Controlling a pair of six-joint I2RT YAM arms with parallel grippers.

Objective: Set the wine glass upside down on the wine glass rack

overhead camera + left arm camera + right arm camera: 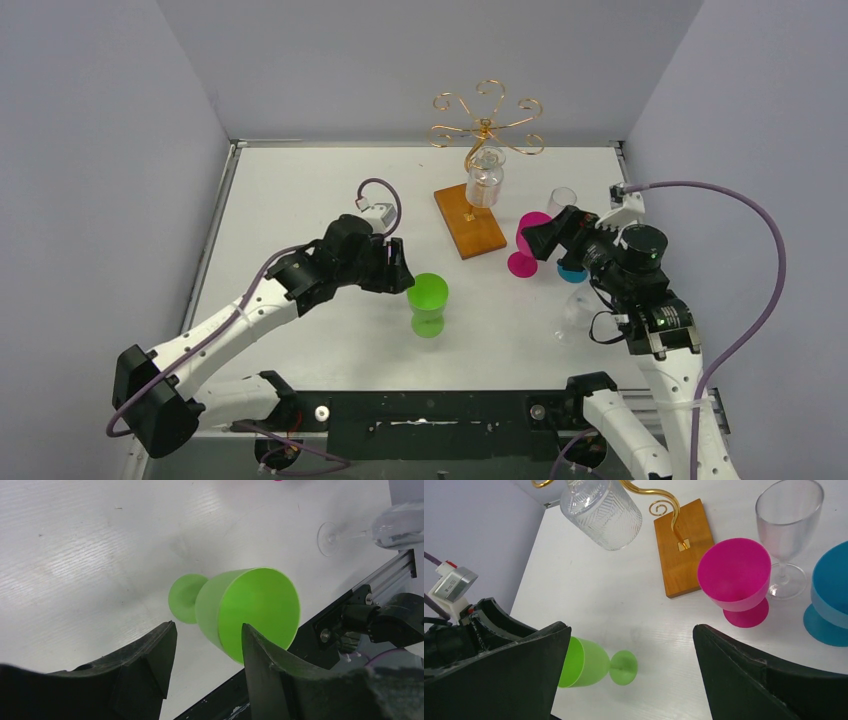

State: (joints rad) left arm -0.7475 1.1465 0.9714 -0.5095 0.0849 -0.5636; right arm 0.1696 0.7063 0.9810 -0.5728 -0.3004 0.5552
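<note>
A green wine glass (428, 300) stands upright on the white table. My left gripper (400, 275) is just left of it at bowl height. In the left wrist view the green wine glass (250, 605) lies beyond the fingertips, and the left gripper (209, 625) is partly open with part of the glass showing in the gap. The gold wire wine glass rack (487, 125) rises from its wooden base (469, 222), with a clear ribbed glass (485, 180) hanging upside down on it. My right gripper (535, 240) is wide open beside a magenta glass (522, 262) and holds nothing.
A clear stemmed glass (786, 515) and a blue glass (829, 595) stand right of the magenta glass (734, 575). Another clear glass (350, 532) is near the table's front right. The rack base (684, 550) sits mid-table. Grey walls enclose three sides.
</note>
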